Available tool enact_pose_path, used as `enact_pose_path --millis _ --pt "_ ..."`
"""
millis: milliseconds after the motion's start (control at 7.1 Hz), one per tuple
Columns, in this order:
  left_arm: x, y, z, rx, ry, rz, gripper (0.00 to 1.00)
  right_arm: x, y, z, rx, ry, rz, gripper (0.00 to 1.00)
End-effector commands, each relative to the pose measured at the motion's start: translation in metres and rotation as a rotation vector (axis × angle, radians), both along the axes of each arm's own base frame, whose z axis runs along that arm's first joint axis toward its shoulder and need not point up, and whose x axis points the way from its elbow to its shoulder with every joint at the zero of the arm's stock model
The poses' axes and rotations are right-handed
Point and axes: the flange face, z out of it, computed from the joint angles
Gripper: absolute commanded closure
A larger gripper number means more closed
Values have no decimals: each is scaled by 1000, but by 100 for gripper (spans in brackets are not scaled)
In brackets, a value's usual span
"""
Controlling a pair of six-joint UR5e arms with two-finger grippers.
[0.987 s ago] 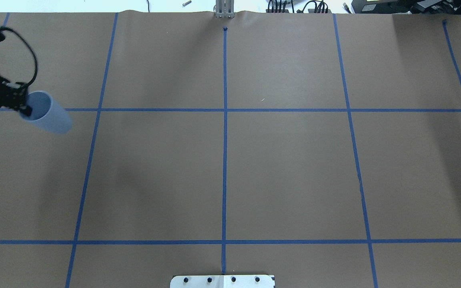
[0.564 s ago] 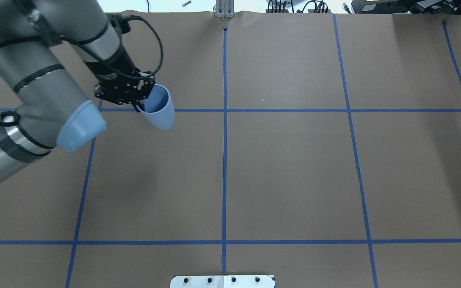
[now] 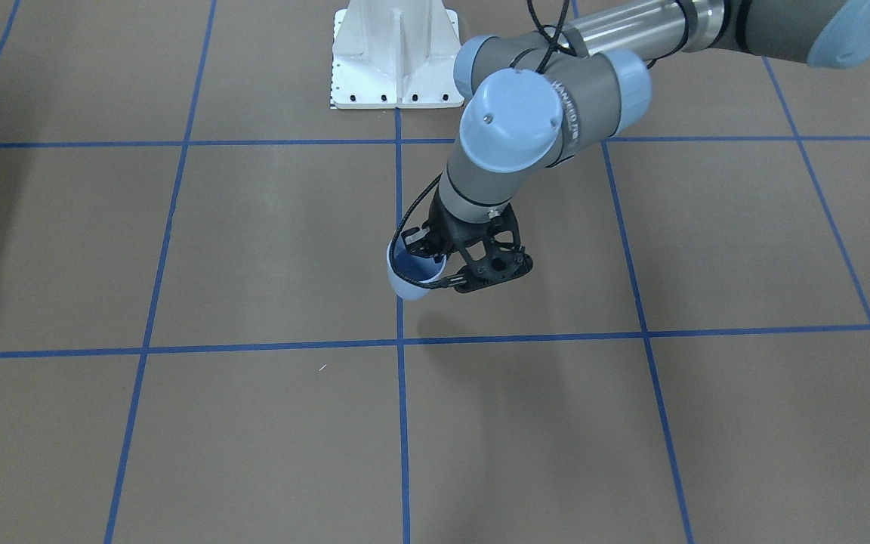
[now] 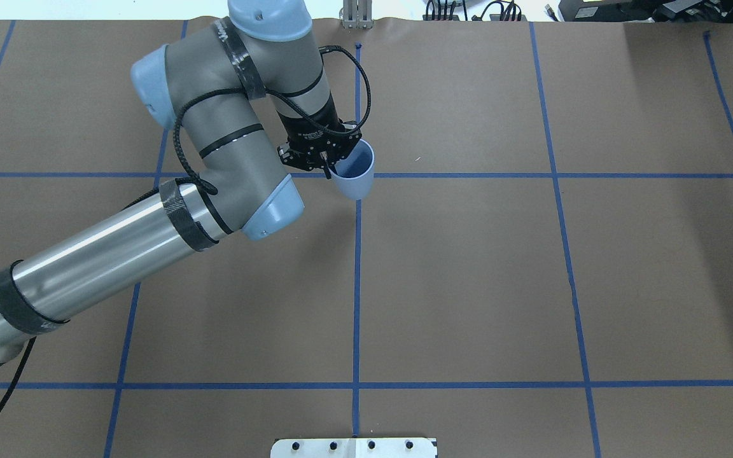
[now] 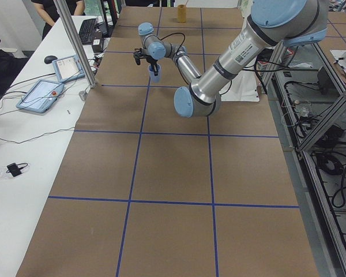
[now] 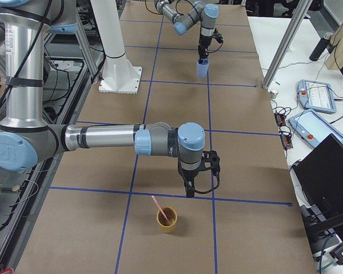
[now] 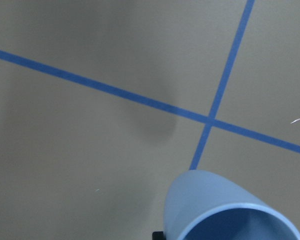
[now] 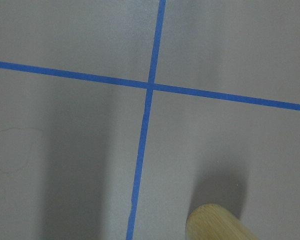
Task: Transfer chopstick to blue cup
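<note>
My left gripper (image 4: 330, 168) is shut on the rim of the blue cup (image 4: 355, 175) and holds it tilted above the table, over the centre tape line. The cup also shows in the front view (image 3: 407, 275), the left wrist view (image 7: 225, 210) and both side views (image 5: 154, 74) (image 6: 202, 69). The pale-pink chopstick (image 6: 159, 205) stands in a tan wooden cup (image 6: 166, 220) at the table's right end. My right gripper (image 6: 198, 184) hovers just beside that wooden cup; I cannot tell whether it is open. The wooden cup's lower side shows in the right wrist view (image 8: 215, 225).
Blue tape lines (image 4: 357, 286) divide the brown table into squares. The white robot base (image 3: 396, 57) stands at the near edge. A side desk with tablets (image 5: 43, 92) and a metal post (image 5: 75, 49) flank the far side.
My left arm has swung to the right, carrying the blue cup from the table's left edge to the centre tape line.
</note>
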Motion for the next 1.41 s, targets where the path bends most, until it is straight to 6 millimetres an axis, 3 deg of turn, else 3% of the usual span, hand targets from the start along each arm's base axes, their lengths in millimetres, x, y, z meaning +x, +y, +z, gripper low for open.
enact_pose_path --millis 0,423,705,987,1268 --pt "21 2 13 3 -20 6 100 0 -1 -2 0 -3 4 0" --pt "42 24 15 7 -20 47 100 0 -1 -1 -6 -7 5 0" --pt "45 28 17 10 -19 54 100 -2 -1 -2 -5 -31 4 0" --pt "40 27 20 13 -16 51 66 -3 -2 -5 -2 -45 4 0" --pt "27 23 19 24 -8 40 63 -3 -3 -5 -3 -45 4 0"
